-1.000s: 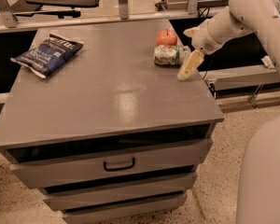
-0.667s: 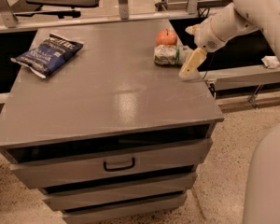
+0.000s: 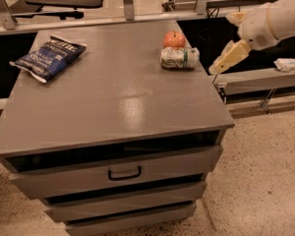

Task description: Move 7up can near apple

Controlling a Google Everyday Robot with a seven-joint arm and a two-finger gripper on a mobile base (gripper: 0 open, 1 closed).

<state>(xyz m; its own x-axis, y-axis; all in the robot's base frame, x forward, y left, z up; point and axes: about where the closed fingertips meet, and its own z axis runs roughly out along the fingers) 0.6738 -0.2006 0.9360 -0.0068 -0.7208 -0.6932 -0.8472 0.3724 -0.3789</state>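
Observation:
The 7up can [image 3: 179,57] lies on its side near the back right of the grey cabinet top [image 3: 113,92]. It rests right in front of the red-orange apple [image 3: 174,39], touching or nearly touching it. My gripper [image 3: 225,59] hangs off the right edge of the cabinet, a short way right of the can and clear of it. It holds nothing.
A dark blue chip bag [image 3: 49,56] lies at the back left of the cabinet top. Drawers [image 3: 123,171] face the front below. A rail [image 3: 137,18] runs behind the cabinet. A low shelf with a white cloth [image 3: 289,64] is on the right.
My gripper has drawn back to the right, away from the can and past the cabinet's edge. The can and the apple have stayed where they were.

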